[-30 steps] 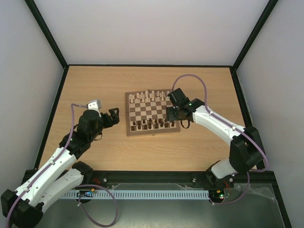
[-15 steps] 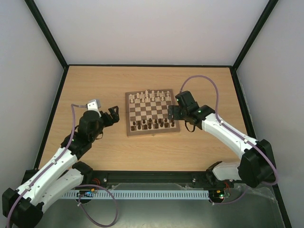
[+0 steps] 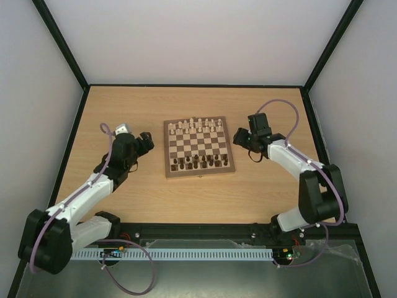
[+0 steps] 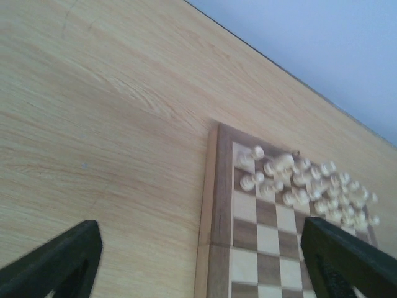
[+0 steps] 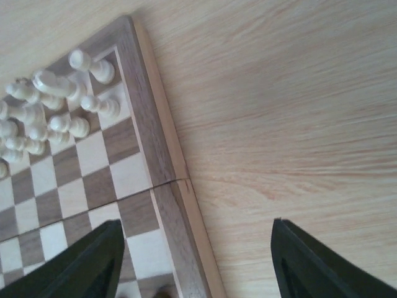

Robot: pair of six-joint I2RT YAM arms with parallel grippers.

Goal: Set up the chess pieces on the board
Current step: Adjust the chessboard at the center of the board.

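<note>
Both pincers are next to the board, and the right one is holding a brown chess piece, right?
Not quite. The right pincer holds nothing: the right wrist view shows its fingers spread wide, with only the edge of the board and the table between them. It and the left pincer do sit beside the board.

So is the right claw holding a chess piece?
No, in the right wrist view the right gripper is open, and only the board edge and the table show between its fingers.
</note>
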